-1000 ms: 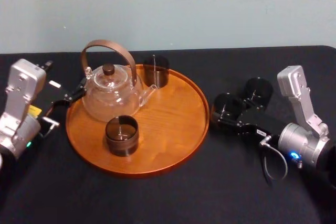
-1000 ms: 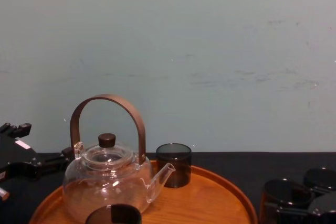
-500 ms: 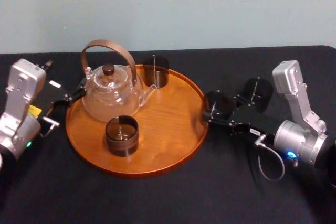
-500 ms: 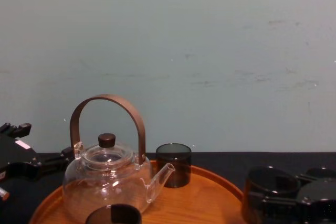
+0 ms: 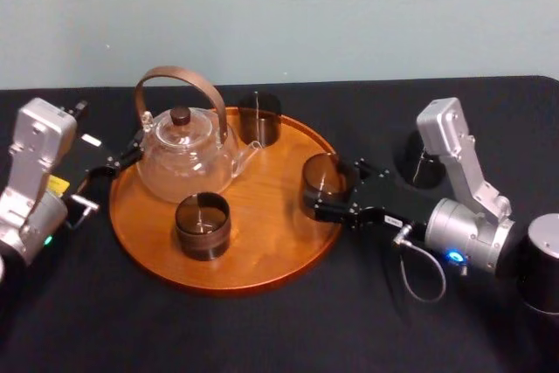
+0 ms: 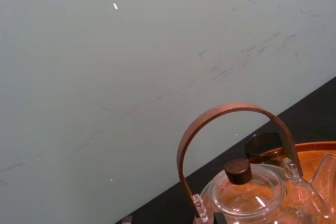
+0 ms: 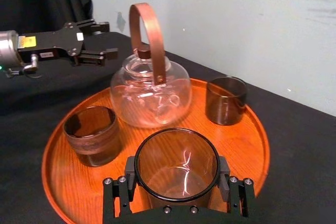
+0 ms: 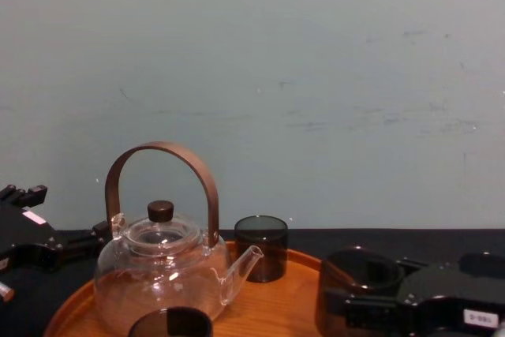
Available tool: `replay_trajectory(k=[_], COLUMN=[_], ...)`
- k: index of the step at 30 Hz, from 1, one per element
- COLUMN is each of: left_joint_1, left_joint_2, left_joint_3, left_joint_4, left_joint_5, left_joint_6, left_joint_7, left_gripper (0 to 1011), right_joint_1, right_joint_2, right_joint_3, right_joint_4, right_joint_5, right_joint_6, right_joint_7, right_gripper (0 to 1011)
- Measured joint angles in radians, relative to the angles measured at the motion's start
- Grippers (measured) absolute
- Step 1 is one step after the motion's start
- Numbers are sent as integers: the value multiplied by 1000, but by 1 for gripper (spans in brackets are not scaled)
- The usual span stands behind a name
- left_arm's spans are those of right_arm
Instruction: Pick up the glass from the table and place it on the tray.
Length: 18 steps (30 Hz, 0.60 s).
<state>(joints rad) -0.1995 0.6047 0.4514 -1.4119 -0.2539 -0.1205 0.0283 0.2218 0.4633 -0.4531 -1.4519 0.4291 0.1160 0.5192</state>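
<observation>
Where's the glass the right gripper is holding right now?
Head view: the dark smoked-glass tumbler is clamped in the right gripper over the right edge of the round orange-brown wooden tray, right of the clear glass teapot.

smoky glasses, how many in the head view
4. Back glass on the tray beside the teapot's spout; front glass near the tray's front; held glass in the right tool at the tray's right; last glass on the table, partly behind the right arm.

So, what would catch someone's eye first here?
The round orange-brown wooden tray at centre, carrying a clear glass teapot with a brown hoop handle. At its right rim, the right tool grips a smoky dark glass tumbler; the left tool sits parked beside the tray's left edge.
</observation>
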Motion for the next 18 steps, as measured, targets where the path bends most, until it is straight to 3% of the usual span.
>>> replay_trajectory(k=[18], left_joint_1=[0], left_joint_2=[0], left_joint_3=[0], left_joint_4=[0], left_joint_5=[0], left_joint_6=[0], left_joint_7=[0], left_gripper=[1001], right_joint_1=[45], right_joint_2=[-42], right_joint_3=[-62], right_joint_4=[43], right_joint_5=[-39], right_joint_6=[2], right_joint_7=[-7], right_gripper=[905])
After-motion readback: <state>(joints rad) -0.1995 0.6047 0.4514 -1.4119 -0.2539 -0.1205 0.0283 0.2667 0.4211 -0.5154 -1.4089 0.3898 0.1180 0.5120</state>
